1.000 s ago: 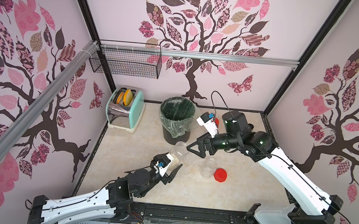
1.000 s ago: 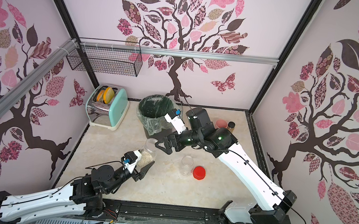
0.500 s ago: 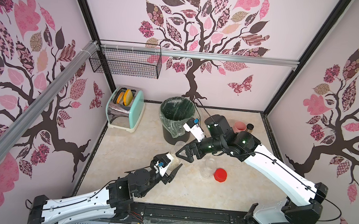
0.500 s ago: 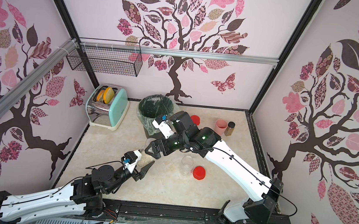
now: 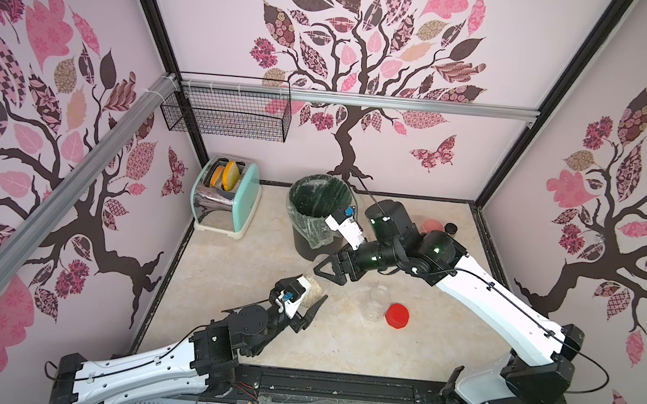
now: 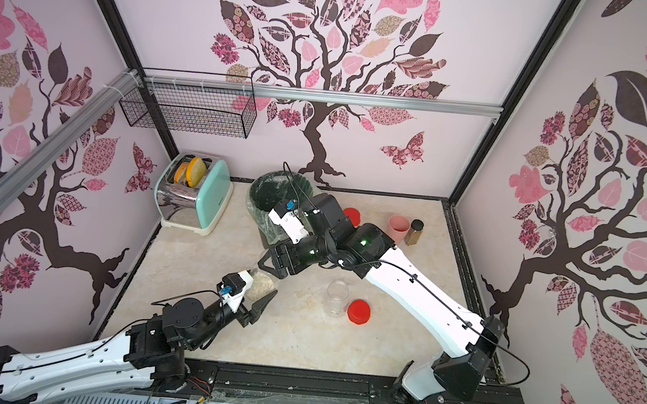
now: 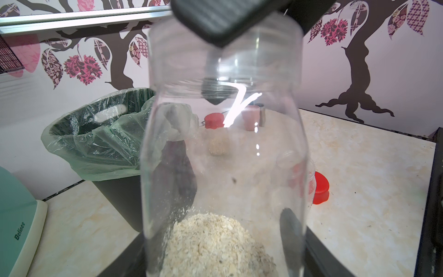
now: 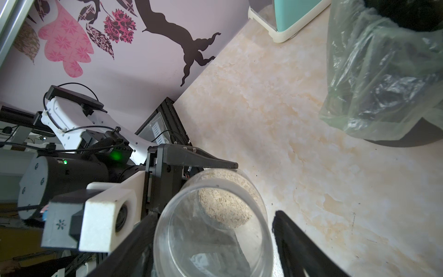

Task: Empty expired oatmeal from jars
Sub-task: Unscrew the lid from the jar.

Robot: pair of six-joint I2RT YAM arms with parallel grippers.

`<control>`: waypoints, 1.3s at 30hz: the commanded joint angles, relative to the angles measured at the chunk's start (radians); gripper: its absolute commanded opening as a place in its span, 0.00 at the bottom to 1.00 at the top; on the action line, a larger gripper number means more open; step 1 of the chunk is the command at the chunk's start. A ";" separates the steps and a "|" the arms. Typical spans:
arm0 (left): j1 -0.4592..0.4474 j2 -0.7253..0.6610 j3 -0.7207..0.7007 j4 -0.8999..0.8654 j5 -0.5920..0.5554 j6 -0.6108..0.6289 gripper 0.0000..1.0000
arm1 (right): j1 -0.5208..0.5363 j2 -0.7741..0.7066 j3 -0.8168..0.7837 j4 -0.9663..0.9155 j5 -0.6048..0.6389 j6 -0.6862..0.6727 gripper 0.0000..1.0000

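My left gripper (image 5: 310,296) is shut on the base of a clear jar (image 5: 315,282), which it holds upright above the table's middle with pale oatmeal (image 7: 215,244) heaped in its bottom. My right gripper (image 5: 321,270) sits over the jar's clear top (image 8: 213,230). Its jaws straddle that top: one finger touches the rim, and the other finger (image 8: 287,235) stands a little off it. An empty open jar (image 6: 336,298) stands to the right with a red lid (image 6: 358,312) beside it. A third jar with a red lid (image 6: 352,215) stands at the back.
A black bin with a green liner (image 5: 319,202) stands just behind the held jar. At the back left is a mint toaster (image 5: 226,197). A pink cup (image 6: 397,228) and a brown bottle (image 6: 415,232) occupy the back right. A wire basket (image 5: 226,113) hangs on the wall.
My right arm has swung left and down from beside the bin to the held jar's top, and its jaws have narrowed around it. The left arm and the jar have stayed still.
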 commanded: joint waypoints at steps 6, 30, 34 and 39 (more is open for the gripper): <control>-0.001 -0.020 0.007 0.011 0.005 -0.010 0.40 | 0.005 0.015 0.061 -0.056 -0.007 -0.077 0.64; -0.023 -0.102 0.003 -0.022 0.010 -0.032 0.35 | -0.082 -0.078 -0.049 -0.041 -0.338 -1.160 0.99; -0.024 -0.107 -0.010 0.009 -0.006 -0.012 0.35 | -0.078 -0.092 0.032 0.042 -0.248 -0.877 1.00; -0.024 -0.086 -0.019 0.070 -0.047 0.036 0.36 | 0.000 -0.039 0.176 0.027 0.138 -0.313 1.00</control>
